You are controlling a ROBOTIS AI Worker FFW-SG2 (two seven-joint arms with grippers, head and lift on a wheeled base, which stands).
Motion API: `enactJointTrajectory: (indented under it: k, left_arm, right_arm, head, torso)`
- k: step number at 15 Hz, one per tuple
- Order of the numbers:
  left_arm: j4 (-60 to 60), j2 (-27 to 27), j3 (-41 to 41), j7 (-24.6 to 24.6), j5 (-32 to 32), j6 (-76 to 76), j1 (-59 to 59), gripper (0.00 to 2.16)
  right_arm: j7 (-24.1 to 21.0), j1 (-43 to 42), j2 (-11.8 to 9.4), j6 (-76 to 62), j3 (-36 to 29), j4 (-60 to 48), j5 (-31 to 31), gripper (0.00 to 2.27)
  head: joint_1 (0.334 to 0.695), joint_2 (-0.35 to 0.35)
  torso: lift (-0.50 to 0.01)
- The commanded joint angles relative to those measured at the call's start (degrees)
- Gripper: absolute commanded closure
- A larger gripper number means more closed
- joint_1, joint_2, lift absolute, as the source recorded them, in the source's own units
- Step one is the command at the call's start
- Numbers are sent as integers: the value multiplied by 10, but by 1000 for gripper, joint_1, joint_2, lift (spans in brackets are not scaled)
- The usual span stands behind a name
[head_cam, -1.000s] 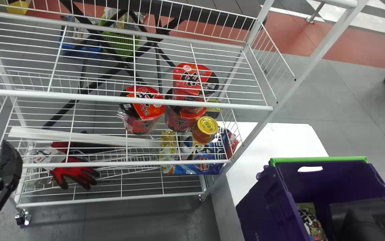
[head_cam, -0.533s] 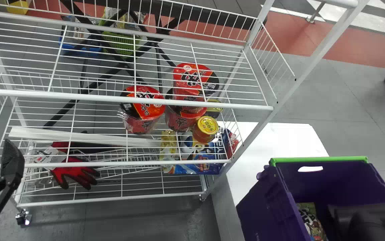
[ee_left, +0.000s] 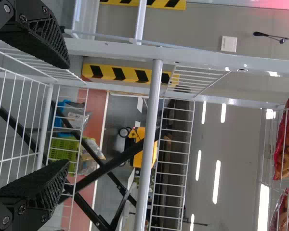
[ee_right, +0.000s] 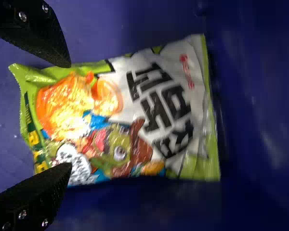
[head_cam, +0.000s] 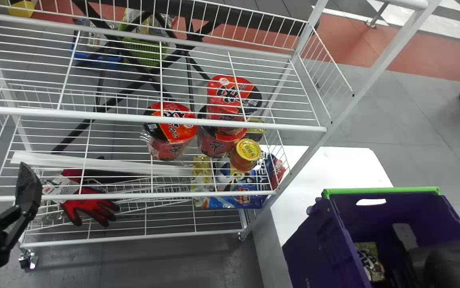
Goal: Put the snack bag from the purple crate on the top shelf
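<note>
Inside the purple crate (head_cam: 314, 244) at the lower right lies the snack bag (head_cam: 369, 260), green and white, partly hidden by the crate's side wall. My right gripper (head_cam: 404, 256) is down in the crate, just right of the bag. In the right wrist view the bag (ee_right: 130, 115) lies flat before the right gripper (ee_right: 70, 115), whose fingers are spread apart with nothing held. At the left edge, in front of the white wire rack (head_cam: 149, 120), is my left gripper (head_cam: 27, 188). In the left wrist view the left gripper (ee_left: 67, 115) stands open and empty, facing the rack bars.
Red noodle cups (head_cam: 171, 124), a yellow-lidded jar (head_cam: 247, 150) and blue snack packs (head_cam: 234, 194) sit on the rack's right side. Red gloves (head_cam: 89, 204) lie lower left. A white table (head_cam: 334, 164) stands beside the rack. Red-edged bags (ee_left: 286, 139) show in the left wrist view.
The right gripper has shifted within the crate, and slightly less of the bag shows. My left gripper has moved slightly to the right. The rack's goods have stayed put.
</note>
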Motion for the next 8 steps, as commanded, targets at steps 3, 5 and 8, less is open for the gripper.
enactJointTrajectory:
  k: [3, 5, 8]
  left_arm:
    - [2, 1, 8, 0, 6, -2, -1, 124]
    - [2, 1, 11, -2, 7, -2, -2, 124]
    - [2, 3, 11, -3, 9, -5, -2, 124]
  right_arm:
    - [-20, -4, 10, -58, 12, 26, 31, 76]
    - [-38, -4, 14, -97, 12, 44, 51, 76]
    - [-72, 4, 11, -171, 12, 72, 65, 76]
  head:
    - [695, -350]
    - [695, -350]
    - [695, -350]
  torso:
    - [-451]
    - [-451]
    - [-451]
